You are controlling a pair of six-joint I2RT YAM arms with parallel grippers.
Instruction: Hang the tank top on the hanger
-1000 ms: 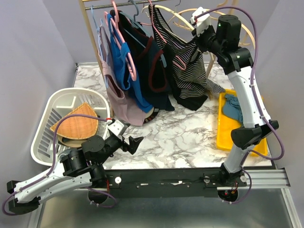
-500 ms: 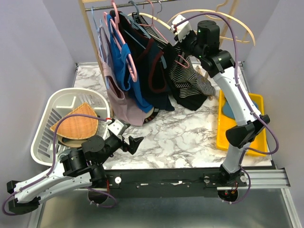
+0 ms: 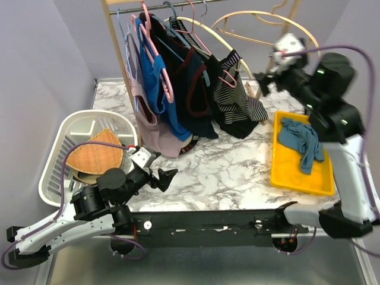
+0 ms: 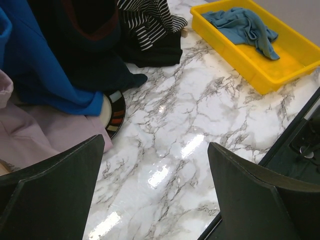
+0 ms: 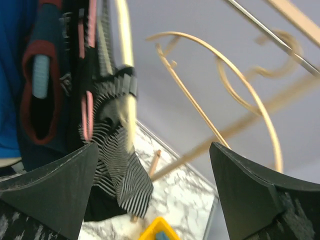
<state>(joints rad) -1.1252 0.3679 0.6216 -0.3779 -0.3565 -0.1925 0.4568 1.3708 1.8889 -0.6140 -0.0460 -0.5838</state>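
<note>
Right arm pose: my right arm is raised high from its base at the near right corner, wrist level with the clothes rail. The right gripper points left at the hanging clothes.
Right fingers: spread wide with nothing between them; my wrist view shows the striped cloth and marble beyond the gap of the right gripper.
Left arm pose: folded low along the near edge at the left, with the left gripper aimed at the middle of the table.
Left fingers: parted and empty, hanging above bare marble in my left wrist view.
Tank top: the tank top hangs near the far edge, right of centre. It is thin black-and-white stripes, limp and creased, with a black hem that reaches the marble.
Hanger: the hanger is a thin, pale cream wooden arch. It runs down into the top of the tank top, but I cannot tell how the straps sit on it.
Neighbours: a plain black garment with dark red trim hangs just beside it, then a blue garment.
Tray: a glossy yellow tray lies along the right edge and holds a crumpled teal-blue cloth.
Basket: a white slatted basket sits at the left edge.
The left wrist and top views show: a striped plate peeking from under the hems.
Only the right wrist shows: the striped cloth close up, blurred.
</note>
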